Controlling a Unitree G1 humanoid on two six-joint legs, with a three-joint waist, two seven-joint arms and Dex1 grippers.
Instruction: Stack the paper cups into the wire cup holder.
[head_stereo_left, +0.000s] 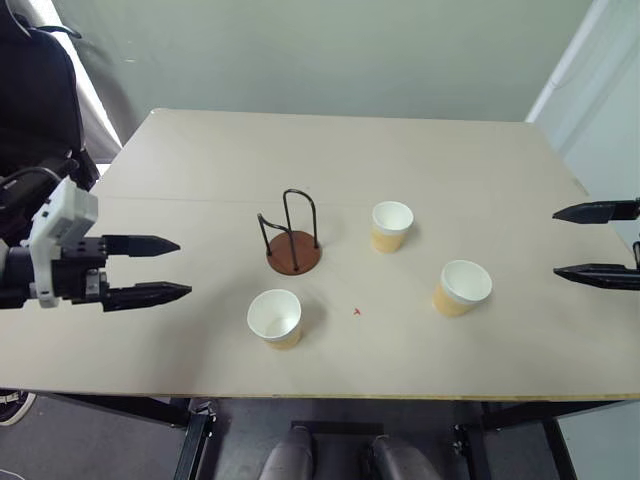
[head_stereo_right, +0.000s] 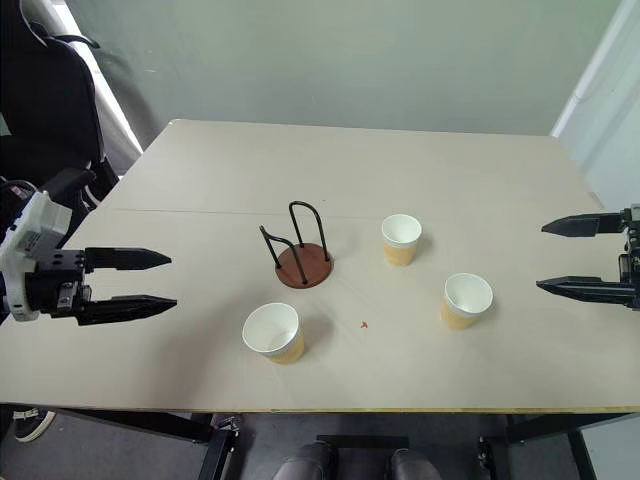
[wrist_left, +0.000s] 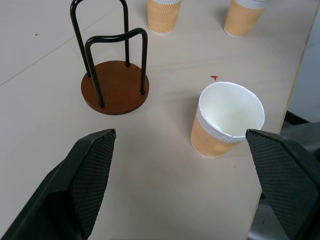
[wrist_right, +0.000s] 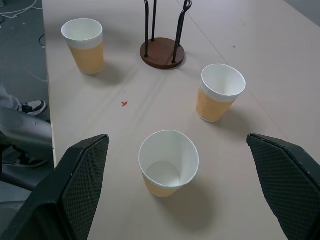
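Paper cups (head_stereo_left: 275, 317) (head_stereo_left: 391, 225) (head_stereo_left: 462, 287) stand loose around the empty wire cup holder (head_stereo_left: 292, 240), both the left gripper (head_stereo_left: 170, 268) and right gripper (head_stereo_left: 566, 243) released and empty; a hard pinch could crush or tip one

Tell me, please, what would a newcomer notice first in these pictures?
Three paper cups stand upright and apart on the table, around the empty wire cup holder near its middle. The left gripper and right gripper hover open at opposite sides.

On the table (head_stereo_left: 180, 350) the wire cup holder (head_stereo_left: 293, 250) stands left of two paper cups (head_stereo_left: 391, 226); a third (head_stereo_left: 275, 318) sits before it.
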